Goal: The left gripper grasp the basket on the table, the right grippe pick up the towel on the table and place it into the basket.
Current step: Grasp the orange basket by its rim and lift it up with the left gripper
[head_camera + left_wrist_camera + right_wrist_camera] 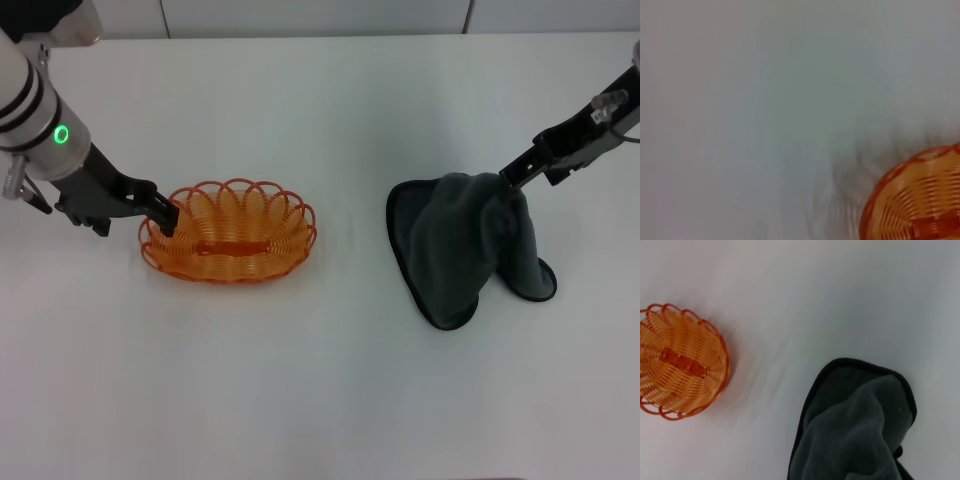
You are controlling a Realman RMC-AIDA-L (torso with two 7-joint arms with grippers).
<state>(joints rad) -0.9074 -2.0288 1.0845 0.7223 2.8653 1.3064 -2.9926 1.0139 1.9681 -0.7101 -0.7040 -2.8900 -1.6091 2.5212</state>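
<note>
The orange basket (229, 233) sits on the white surface (320, 390), left of centre in the head view. The left pincer (165, 215) is open at its left rim, one black finger inside the scalloped loops and one outside. Well apart to the right, the right pincer (512, 180) grasps the grey towel (466, 247) by its upper fold — part of the cloth is drawn up into a peak, while its dark-edged lower part lies on the surface. The right wrist view shows the basket (680, 361) and the towel (855, 425) separated by bare surface (neither pincer's fingers appear there).
</note>
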